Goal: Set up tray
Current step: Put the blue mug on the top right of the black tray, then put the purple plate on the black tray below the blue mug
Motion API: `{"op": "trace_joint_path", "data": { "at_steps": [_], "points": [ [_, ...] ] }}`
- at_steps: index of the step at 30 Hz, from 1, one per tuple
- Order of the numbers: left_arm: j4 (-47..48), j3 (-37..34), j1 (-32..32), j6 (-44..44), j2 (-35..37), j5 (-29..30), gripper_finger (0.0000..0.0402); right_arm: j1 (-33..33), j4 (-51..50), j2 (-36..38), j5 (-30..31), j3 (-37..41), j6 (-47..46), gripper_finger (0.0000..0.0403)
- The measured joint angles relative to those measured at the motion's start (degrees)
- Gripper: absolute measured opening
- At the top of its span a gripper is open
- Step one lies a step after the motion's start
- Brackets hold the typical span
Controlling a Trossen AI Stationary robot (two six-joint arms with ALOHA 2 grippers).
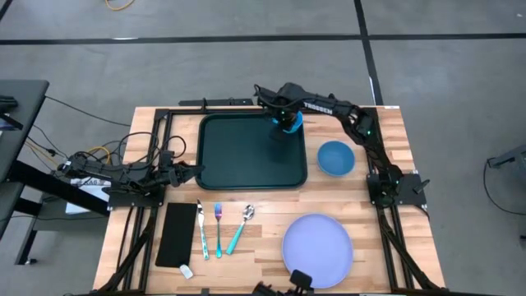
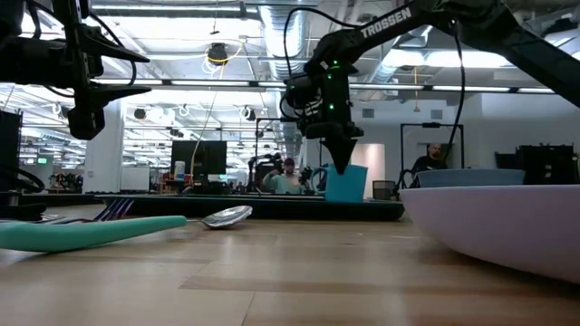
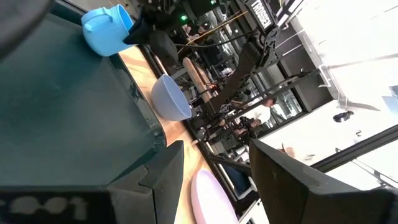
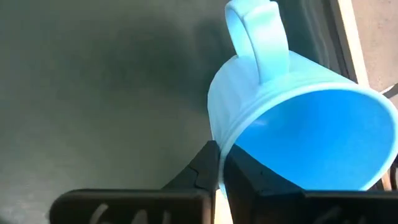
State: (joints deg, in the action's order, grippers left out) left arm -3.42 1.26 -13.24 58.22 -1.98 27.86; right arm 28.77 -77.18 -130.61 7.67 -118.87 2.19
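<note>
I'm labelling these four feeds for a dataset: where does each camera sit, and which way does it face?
High view: overhead, facing straight down on the table; both arms show, the right gripper over the tray.
Low view: at tabletop height, facing level across; the right arm comes down onto the blue cup.
Left wrist view: on the left arm, facing across the tray; own open fingers show.
Right wrist view: on the right arm, facing down; own fingers pinch the cup's rim.
All four share the cup.
</note>
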Motion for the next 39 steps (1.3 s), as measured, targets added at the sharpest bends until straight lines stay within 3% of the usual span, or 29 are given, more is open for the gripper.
{"op": "trace_joint_path", "data": {
  "at_steps": [12, 21, 26, 32, 39],
  "points": [
    [0.02, 0.00, -0.01, -0.55, 0.00, 0.03, 0.0171, -0.15, 0.25, 0.02, -0.07, -0.68, 1.35, 0.0122],
    [0.04, 0.00, 0.00, -2.11, -0.01, 0.96, 0.0171, -2.98, -6.42, 1.30, 0.29, -16.31, -0.61, 0.0173],
    [0.07, 0.00, 0.00, -3.92, 0.02, 0.63, 0.0171, -7.86, -8.18, 11.53, -9.69, -8.99, -4.01, 0.0187],
    [0.35, 0.02, 0.01, -4.50, 0.02, -0.09, 0.0171, -16.96, -7.96, 24.70, -10.80, 2.15, -14.35, 0.0196],
    [0.52, 0.04, 0.01, -4.50, 0.02, -0.53, 0.0171, -27.83, -1.65, 43.65, -9.32, 31.01, -39.13, 0.0193]
  ]
}}
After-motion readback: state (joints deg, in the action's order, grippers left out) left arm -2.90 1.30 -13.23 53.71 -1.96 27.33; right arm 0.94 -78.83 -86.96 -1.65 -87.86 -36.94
